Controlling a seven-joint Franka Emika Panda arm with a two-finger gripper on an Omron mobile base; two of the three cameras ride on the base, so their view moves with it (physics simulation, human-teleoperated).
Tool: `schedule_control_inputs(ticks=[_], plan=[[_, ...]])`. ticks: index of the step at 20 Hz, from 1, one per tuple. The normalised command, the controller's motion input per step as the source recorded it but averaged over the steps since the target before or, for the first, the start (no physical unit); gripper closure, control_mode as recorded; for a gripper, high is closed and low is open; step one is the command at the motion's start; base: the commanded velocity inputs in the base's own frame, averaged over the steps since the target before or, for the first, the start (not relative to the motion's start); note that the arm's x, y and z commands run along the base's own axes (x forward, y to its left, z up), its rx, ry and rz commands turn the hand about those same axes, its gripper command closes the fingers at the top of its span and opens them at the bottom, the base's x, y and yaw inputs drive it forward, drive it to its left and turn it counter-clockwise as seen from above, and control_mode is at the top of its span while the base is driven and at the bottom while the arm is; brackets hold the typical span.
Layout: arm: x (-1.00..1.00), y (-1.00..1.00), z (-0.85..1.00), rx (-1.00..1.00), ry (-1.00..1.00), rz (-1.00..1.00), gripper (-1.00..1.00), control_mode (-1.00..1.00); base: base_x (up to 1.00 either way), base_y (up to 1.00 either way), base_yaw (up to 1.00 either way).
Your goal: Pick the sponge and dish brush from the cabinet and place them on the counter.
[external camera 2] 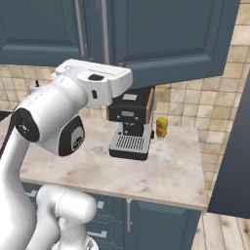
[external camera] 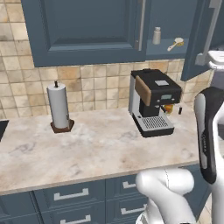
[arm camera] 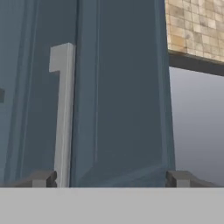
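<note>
White jointed arm (external camera 2: 53, 122) rises from lower left of right base view, elbow bent, forearm reaching toward upper centre. Two-finger gripper (arm camera: 112, 178) spread wide in hand view, dark fingertips (arm camera: 41, 178) at bottom left and bottom right, nothing between.

Tan and beige square-tiled wall (external camera: 96, 85), blue drawer fronts with short silver handles (external camera: 70, 194), pale wooden plank floor (external camera 2: 222, 232), black espresso machine (external camera: 153, 100), white paper-towel roll on brown stand (external camera: 59, 107), even soft light
</note>
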Motion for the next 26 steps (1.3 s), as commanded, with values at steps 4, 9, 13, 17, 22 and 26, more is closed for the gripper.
schedule_control_inputs(ticks=[4, 9, 13, 17, 22, 26], plan=[[-0.48, 0.33, 0.01, -0.01, 0.0, -0.17, -1.0, -1.0, 0.0, 0.0, 0.0], [-0.42, 0.41, 0.0, -0.01, -0.01, -0.17, -1.0, -1.0, 0.0, 0.0, 0.0], [-0.32, 0.5, 0.0, -0.02, -0.01, -0.16, -1.0, -1.0, 0.0, 0.0, 0.0], [-0.26, 0.53, 0.0, -0.03, 0.0, -0.15, -1.0, -1.0, 0.0, 0.0, 0.0], [-0.19, 0.54, 0.0, -0.04, 0.0, -0.15, -1.0, -1.0, 0.0, 0.0, 0.0], [-0.08, 0.54, 0.0, -0.01, 0.0, -0.12, -1.0, -1.0, 0.0, 0.0, 0.0]])
